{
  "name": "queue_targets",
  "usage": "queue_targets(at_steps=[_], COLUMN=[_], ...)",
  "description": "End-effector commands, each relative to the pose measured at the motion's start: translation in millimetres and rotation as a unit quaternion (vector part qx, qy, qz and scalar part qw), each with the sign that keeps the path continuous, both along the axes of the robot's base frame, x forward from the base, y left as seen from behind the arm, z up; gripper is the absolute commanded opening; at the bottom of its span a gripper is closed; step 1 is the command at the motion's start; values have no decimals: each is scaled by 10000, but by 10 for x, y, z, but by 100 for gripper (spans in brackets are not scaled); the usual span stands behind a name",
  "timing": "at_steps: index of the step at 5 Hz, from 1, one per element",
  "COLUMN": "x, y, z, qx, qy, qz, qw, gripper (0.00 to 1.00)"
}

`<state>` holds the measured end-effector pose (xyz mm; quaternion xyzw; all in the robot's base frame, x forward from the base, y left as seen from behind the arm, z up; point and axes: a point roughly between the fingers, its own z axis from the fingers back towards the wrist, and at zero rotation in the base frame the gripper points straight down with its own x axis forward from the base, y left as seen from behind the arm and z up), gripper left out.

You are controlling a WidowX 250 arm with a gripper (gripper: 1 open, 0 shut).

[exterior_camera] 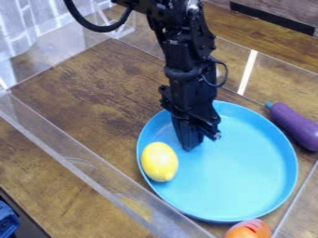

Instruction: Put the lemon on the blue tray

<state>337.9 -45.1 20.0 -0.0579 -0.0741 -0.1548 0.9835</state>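
Yellow and smooth, the lemon (159, 161) lay on the blue tray (255, 181), resting on its left part close to the raised rim, with nothing touching it. Light-blue plastic showed clear all around the fruit on the side toward the tray's middle.

Just to the right of the lemon and a little farther back, the gripper (191, 141) pointed steeply down over the tray, its dark fingers drawn together to a narrow tip with no gap visible between them and nothing held in them. The tip stood at or just above the tray floor; contact could not be judged from this view. A clear strip of blue separated it from the lemon.

Above the gripper the black robot arm (184, 56) rose toward the top of the picture, with a black cable (85, 20) looping off to the upper left.

At the tray's right edge a purple eggplant (298, 125) lay beside the rim, on the wooden table (87, 93). An orange fruit (248, 229) sat at the bottom edge of the view, just outside the tray's near rim and partly cut off. A clear plastic wall (74, 158) ran diagonally across the left foreground.
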Motion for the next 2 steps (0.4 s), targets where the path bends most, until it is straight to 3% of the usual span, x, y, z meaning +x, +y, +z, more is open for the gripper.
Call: queue_targets(at_steps=[1, 2], x=[11, 47], y=[179, 235], z=[-110, -117], qx=[102, 128], qy=[165, 178], qz=[-13, -24], qw=[9998, 9998], gripper=[0, 0])
